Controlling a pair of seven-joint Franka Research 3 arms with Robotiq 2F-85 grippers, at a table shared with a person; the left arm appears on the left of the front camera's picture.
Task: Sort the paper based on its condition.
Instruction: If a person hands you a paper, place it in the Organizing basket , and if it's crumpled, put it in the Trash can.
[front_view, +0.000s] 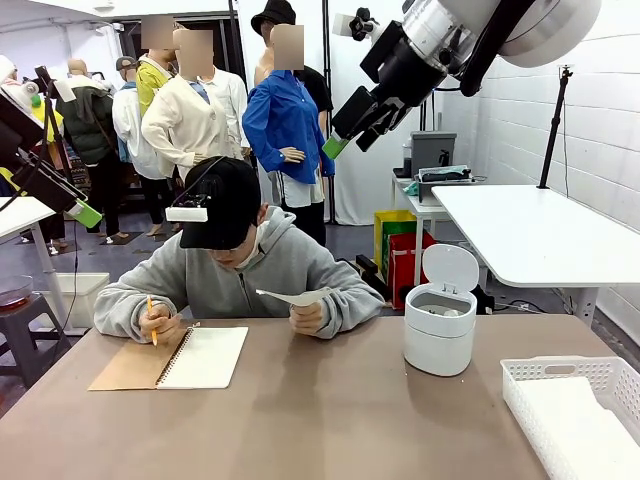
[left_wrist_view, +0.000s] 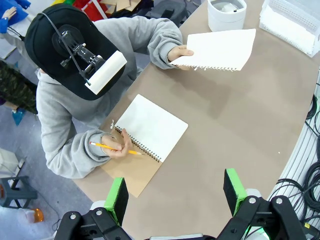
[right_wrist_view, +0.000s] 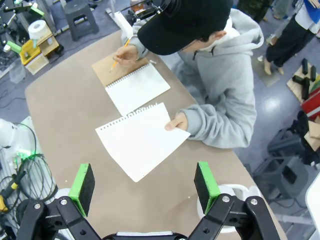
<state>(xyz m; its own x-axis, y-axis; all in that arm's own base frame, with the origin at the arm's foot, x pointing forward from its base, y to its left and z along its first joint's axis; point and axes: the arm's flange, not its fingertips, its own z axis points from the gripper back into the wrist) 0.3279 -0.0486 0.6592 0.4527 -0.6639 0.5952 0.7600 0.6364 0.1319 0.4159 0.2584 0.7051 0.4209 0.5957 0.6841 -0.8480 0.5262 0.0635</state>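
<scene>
Both my grippers hang high above the table (front_view: 320, 420), and each is spread wide with nothing between its green pads: the left gripper (left_wrist_view: 175, 184) looks in from the table's left end, the right gripper (right_wrist_view: 144, 175) on the far side beside the person. The paper (left_wrist_view: 215, 50) is a single white sheet with a ragged, perforated edge, held flat just above the table in one hand (left_wrist_view: 180, 52) of the person. Their other hand (left_wrist_view: 117, 147) grips a pencil (left_wrist_view: 111, 147) at the spine of the open notebook (left_wrist_view: 150, 125). A lidded bin (front_view: 440, 325) stands near the paper, and a basket (front_view: 570, 372) sits at the table's right corner.
</scene>
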